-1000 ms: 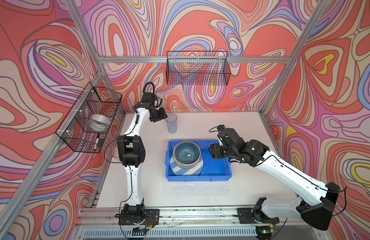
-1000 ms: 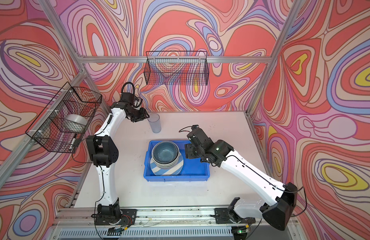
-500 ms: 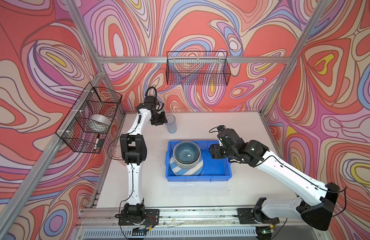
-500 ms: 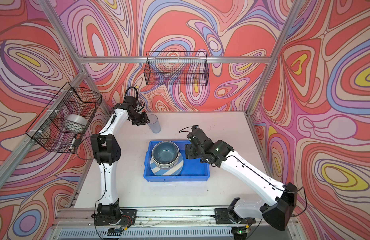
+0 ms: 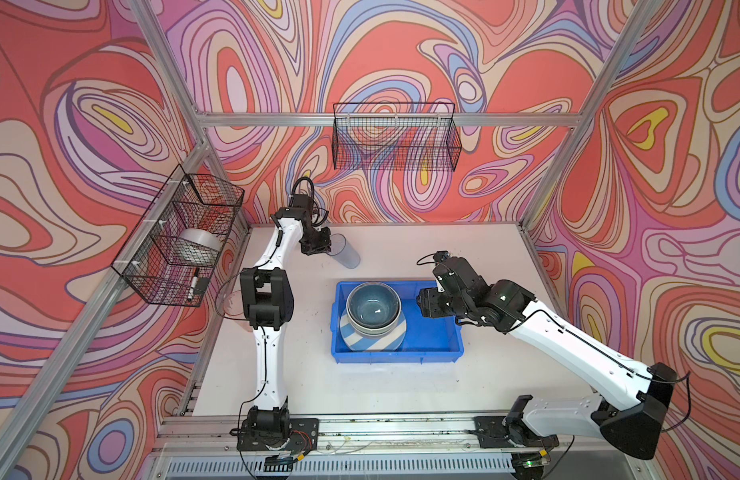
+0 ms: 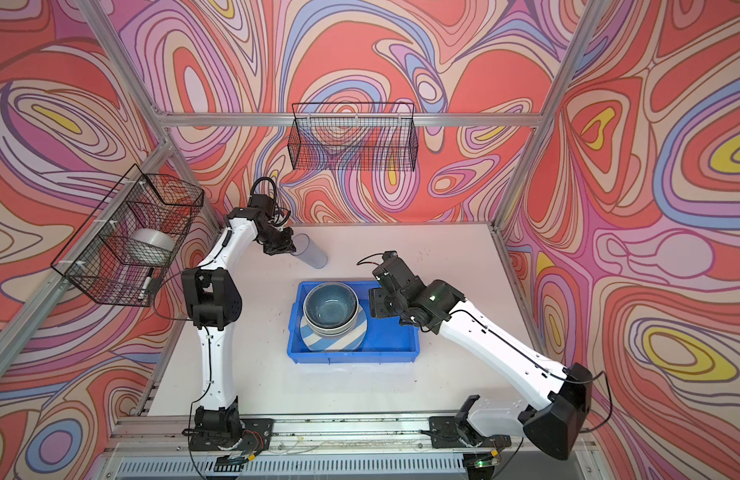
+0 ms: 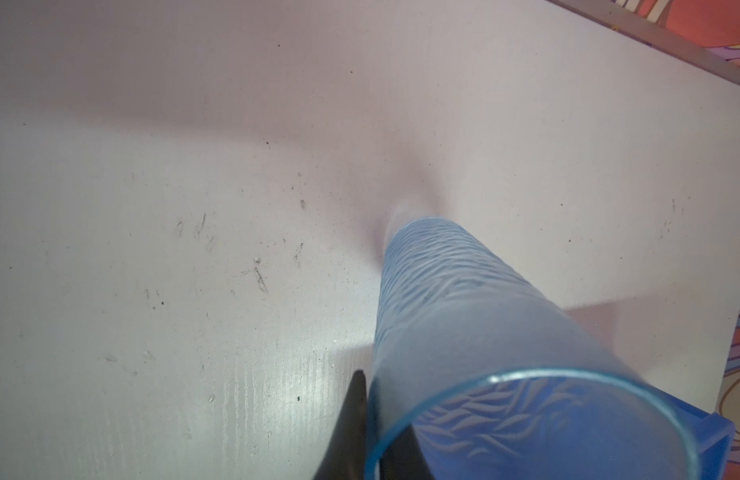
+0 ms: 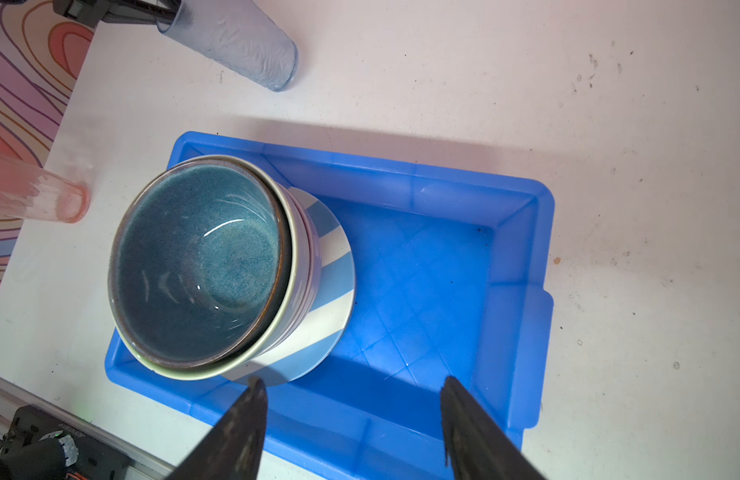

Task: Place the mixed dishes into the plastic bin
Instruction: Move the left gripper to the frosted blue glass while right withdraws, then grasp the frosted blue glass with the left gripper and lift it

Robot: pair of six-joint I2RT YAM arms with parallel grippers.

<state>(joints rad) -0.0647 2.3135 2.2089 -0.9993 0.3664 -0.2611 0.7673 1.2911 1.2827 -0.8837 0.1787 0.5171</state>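
Far left, we see the wire basket [image 5: 168,286] on the wall with a white tape roll [image 5: 198,246] inside. The pink tumbler [image 8: 40,195] sits on the table, left of the bin. Now the left gripper [image 5: 322,248]: its jaws are pinched tight on the rim of the bluish tumbler [image 5: 346,257], one finger [image 7: 357,411] outside the wall. The tumbler leans, base down at the table behind the bin. Centre stage, the blue bin [image 5: 436,338] carries the striped plate [image 5: 376,344], with the pale green bowl [image 8: 294,274] on it and the dark blue bowl [image 5: 373,308] nested inside. Over the bin's right half we find the right gripper [image 8: 351,381], jaws spread wide, holding nothing.
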